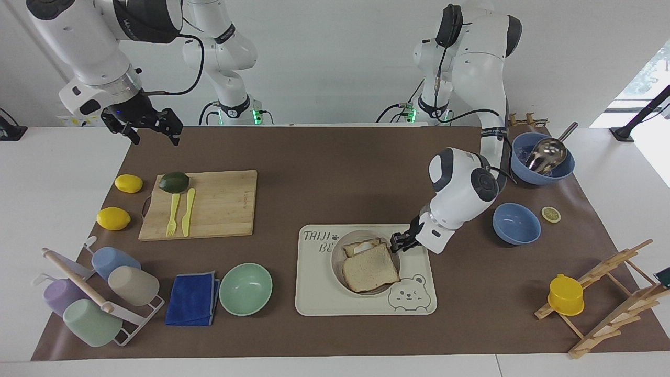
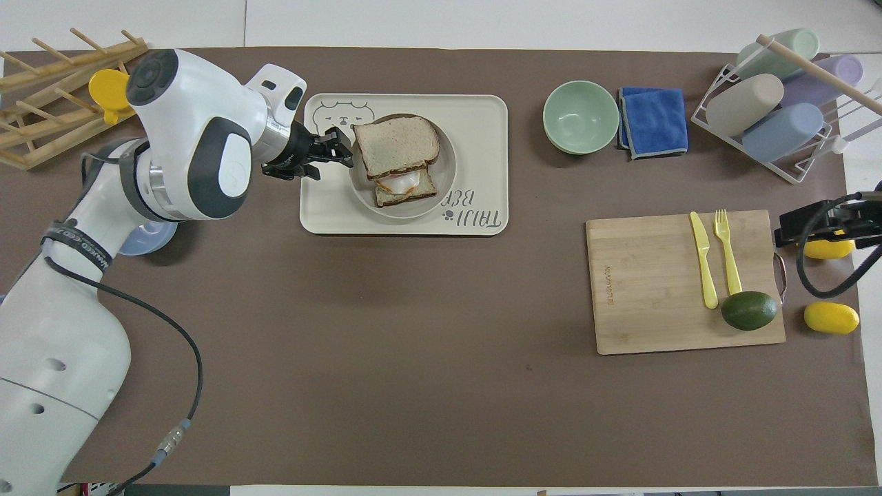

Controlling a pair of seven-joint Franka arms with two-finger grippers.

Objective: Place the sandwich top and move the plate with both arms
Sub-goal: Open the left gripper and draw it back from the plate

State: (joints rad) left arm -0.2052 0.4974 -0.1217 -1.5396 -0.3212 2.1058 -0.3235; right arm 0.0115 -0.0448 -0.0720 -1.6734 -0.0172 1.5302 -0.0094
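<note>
The sandwich top (image 1: 370,268) (image 2: 397,146), a plain brown-crusted bread slice, lies askew on an egg-topped toast (image 2: 403,189) in the round beige plate (image 1: 335,262) (image 2: 446,172). The plate sits on a cream bear tray (image 1: 314,293). My left gripper (image 1: 395,243) (image 2: 342,147) is low over the tray beside the plate's rim, at the slice's edge toward the left arm's end. Its fingers stand apart and hold nothing. My right gripper (image 1: 154,136) (image 2: 823,227) waits open, raised over the mat's edge beside the cutting board.
Beside the tray, toward the right arm's end, are a mint bowl (image 1: 245,288), a blue cloth (image 1: 192,298) and a cup rack (image 1: 99,293). A cutting board (image 1: 220,204) carries an avocado, a fork and a knife, with two lemons (image 1: 129,183) beside it. Blue bowls (image 1: 516,223) and a wooden rack (image 1: 602,293) stand at the left arm's end.
</note>
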